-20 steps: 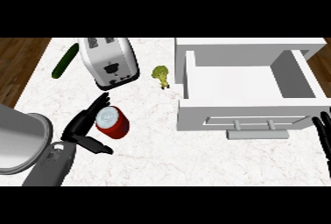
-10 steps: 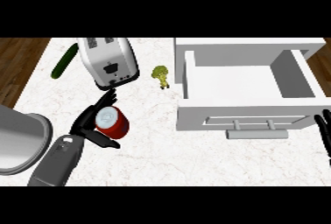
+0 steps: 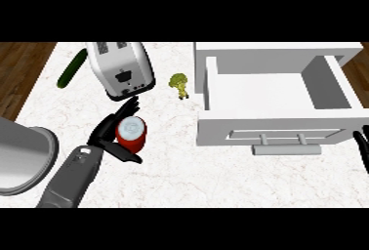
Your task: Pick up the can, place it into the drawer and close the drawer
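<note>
A red can with a silver top stands upright on the white counter, left of the drawer. My left hand is against the can's left side, with fairly straight fingers reaching past its far side and the thumb below it. The can sits in the gap between them, and the hand is open. The white drawer is pulled out at the right, and nothing lies inside it. Its handle faces me. My right hand rests at the right edge, fingers up, beside the drawer front.
A silver toaster stands just beyond the can. A green cucumber lies at the counter's far left. A small broccoli sits between the toaster and the drawer. A large metal pot is at the left edge, beside my left forearm.
My left hand has moved in closer round the can, the fingers now reaching past its far side. The right hand has barely moved.
</note>
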